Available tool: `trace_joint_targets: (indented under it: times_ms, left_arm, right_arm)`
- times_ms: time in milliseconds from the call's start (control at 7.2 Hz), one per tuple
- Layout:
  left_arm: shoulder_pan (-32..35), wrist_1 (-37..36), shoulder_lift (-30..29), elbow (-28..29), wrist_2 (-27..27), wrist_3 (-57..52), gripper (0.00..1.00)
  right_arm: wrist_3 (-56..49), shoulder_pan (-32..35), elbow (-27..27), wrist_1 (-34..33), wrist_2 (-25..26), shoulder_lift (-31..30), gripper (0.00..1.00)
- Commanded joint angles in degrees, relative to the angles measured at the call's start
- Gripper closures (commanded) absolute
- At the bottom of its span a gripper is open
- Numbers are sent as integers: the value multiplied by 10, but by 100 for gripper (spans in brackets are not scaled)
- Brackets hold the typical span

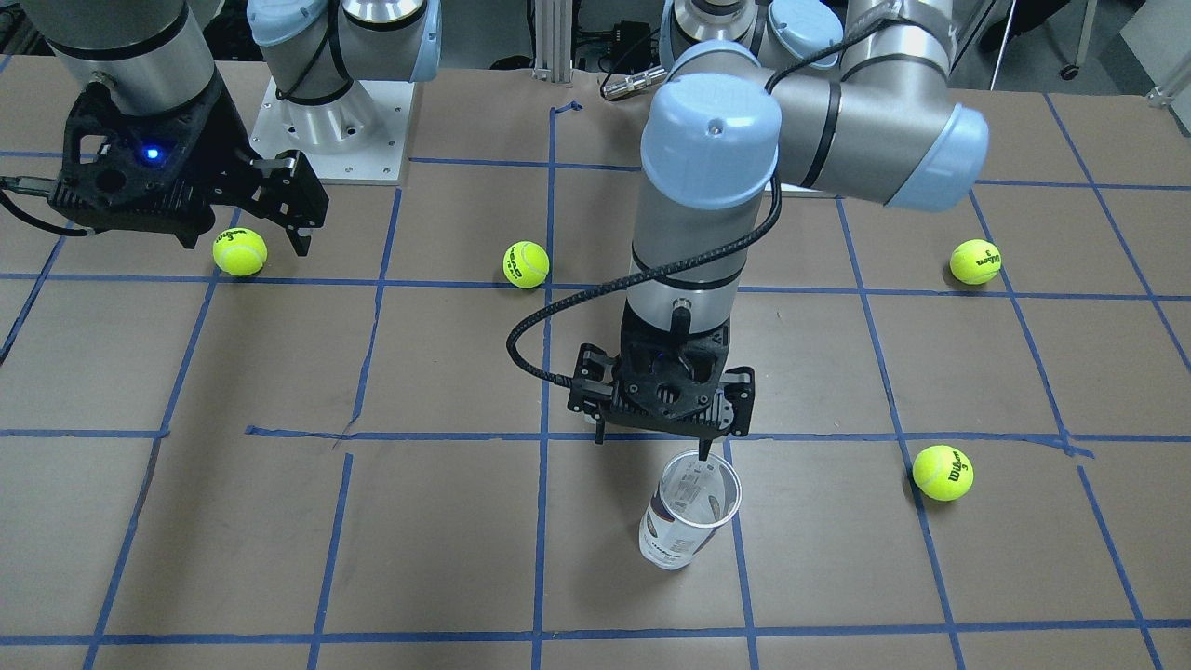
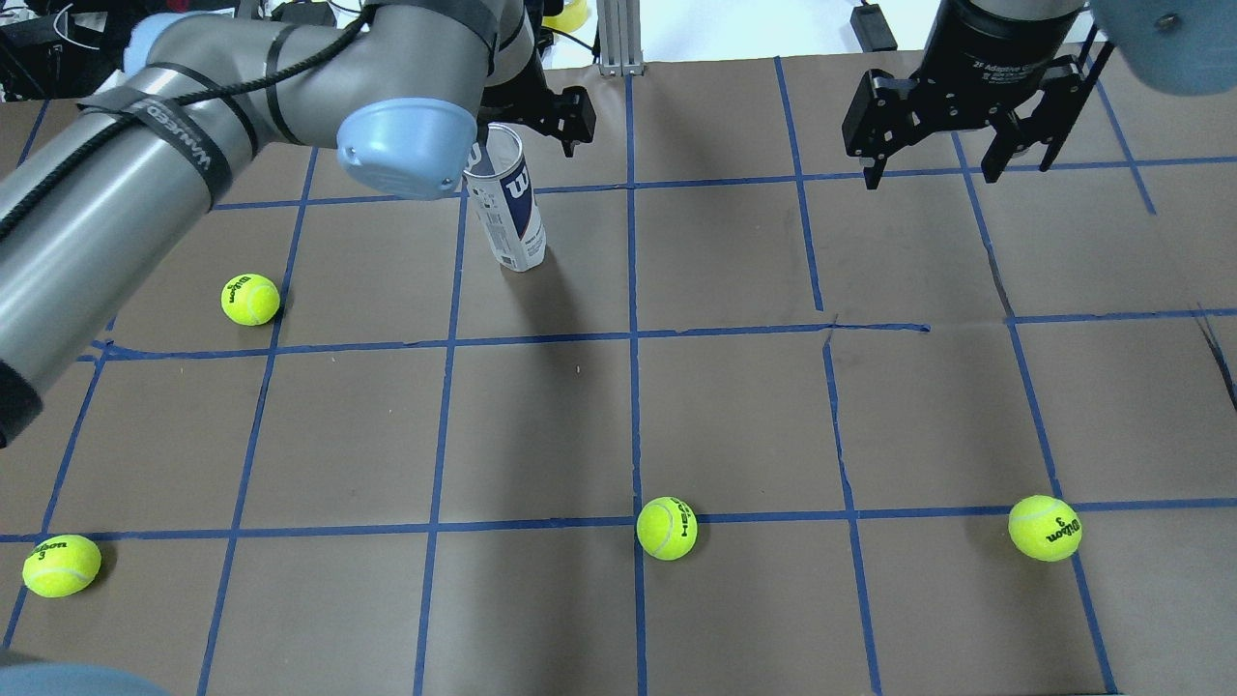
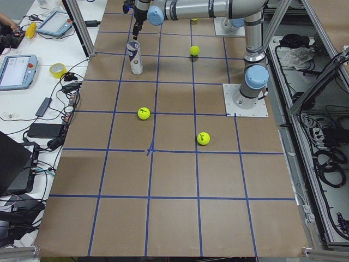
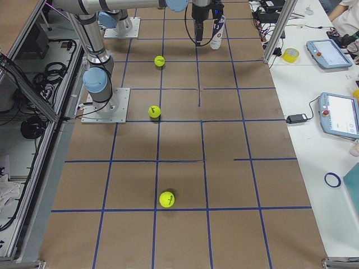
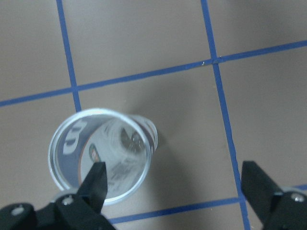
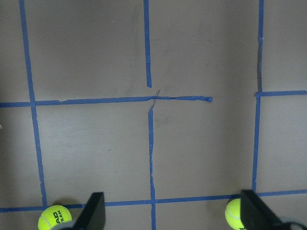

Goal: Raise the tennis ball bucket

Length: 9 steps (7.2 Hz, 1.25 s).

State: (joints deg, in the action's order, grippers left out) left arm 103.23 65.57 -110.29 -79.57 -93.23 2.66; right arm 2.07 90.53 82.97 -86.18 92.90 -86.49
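The tennis ball bucket (image 1: 693, 510) is a clear can with a white and navy label. It stands upright and open-topped on the brown table, and also shows in the overhead view (image 2: 512, 208) and the left wrist view (image 5: 100, 153). My left gripper (image 1: 651, 445) hangs just above its mouth and is open. In the left wrist view (image 5: 173, 178) one fingertip (image 5: 98, 173) overlaps the can's rim and the other is well off to the side. My right gripper (image 2: 942, 174) is open and empty, high over the far side of the table.
Several yellow-green tennis balls lie on the table: one (image 1: 240, 252) beneath my right gripper, one (image 1: 526, 264) between the two arms, and two (image 1: 975, 261) (image 1: 943, 472) on my left side. Blue tape lines grid the table.
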Motion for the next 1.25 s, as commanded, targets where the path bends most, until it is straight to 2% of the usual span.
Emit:
trace_joint_targets:
  times_ms: [0, 139, 417, 556, 833, 972, 1111]
  left_arm:
    - [-11, 143, 36, 49, -6, 1, 0]
    - [-34, 173, 52, 49, -23, 1, 0]
    - [-101, 195, 90, 37, -18, -5, 0]
    - [-116, 232, 109, 20, -21, 1, 0]
    - [-154, 230, 130, -14, -63, -7, 0]
    - [-170, 224, 137, -29, -45, -17, 0]
    - [-194, 221, 145, -34, 35, -50, 0]
  right_arm:
    - [0, 0, 0, -3, 1, 0, 0]
    - [0, 0, 0, -4, 1, 1, 0]
    - [0, 0, 0, -4, 1, 1, 0]
    - [-1, -2, -1, -21, -5, 1, 0]
    - [0, -2, -2, -35, -7, 1, 0]
    - [0, -4, -3, -43, -5, 1, 0]
    - [-1, -3, 0, -62, -6, 2, 0]
